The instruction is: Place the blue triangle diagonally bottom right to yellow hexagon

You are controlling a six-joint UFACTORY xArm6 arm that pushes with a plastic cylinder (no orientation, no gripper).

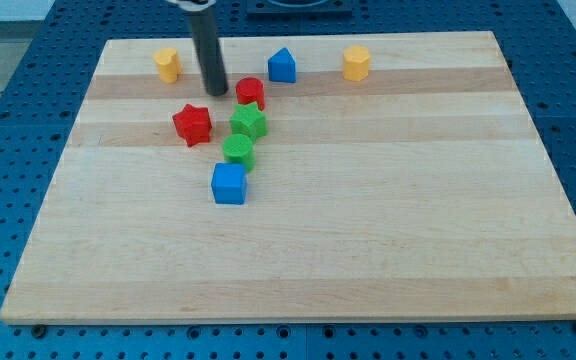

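Note:
The blue triangle [282, 65] stands near the view's top edge of the wooden board [388, 230], a little left of centre. The yellow hexagon [356, 62] is to its right, with a clear gap between them. My tip [216, 92] rests on the board to the left of the blue triangle, just left of a red block [250, 93] and above a red star [192, 124]. The tip touches no block that I can make out.
A yellow block [168, 64] sits at the top left. A green star [249, 122], a green block [238, 151] and a blue cube [229, 184] run in a line down from the red block.

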